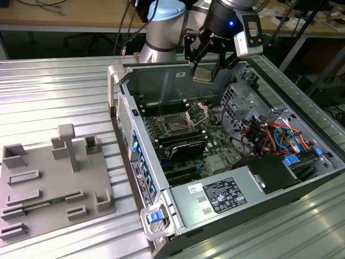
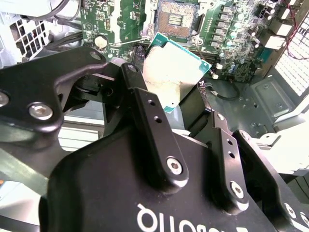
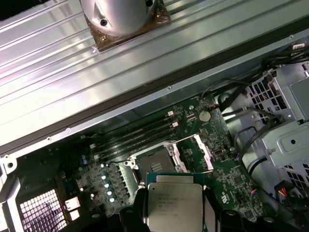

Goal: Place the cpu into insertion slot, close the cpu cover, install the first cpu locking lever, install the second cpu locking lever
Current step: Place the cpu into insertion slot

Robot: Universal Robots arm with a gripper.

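One step of four is in hand and none is finished, by your reading of the scene; your claw (image 1: 205,69) is clamped on the cpu (image 2: 173,72), a finger (image 2: 145,104) on each of two opposite edges; the chip hangs in the air above the open computer case (image 1: 139,162), near its farther wall in the exterior view, well clear of the board; the insertion slot (image 3: 155,166) lies below and apart from the chip, bare, with its contacts showing in the first wrist view; the cpu cover (image 3: 203,154) stands swung up beside the slot, so it is not closed; by that, both locking levers are left to do as well, though their wire arms are too thin for you to place surely.

Containers: the case holds the green motherboard (image 1: 215,143), the grey power supply box (image 1: 215,197) at the near end, and coloured cables (image 1: 280,135) on the exterior view's right; a grey fixture tray (image 1: 48,183) sits on the ribbed desk (image 1: 54,91) on the exterior view's left, with a thin strip in one recess, unidentified.
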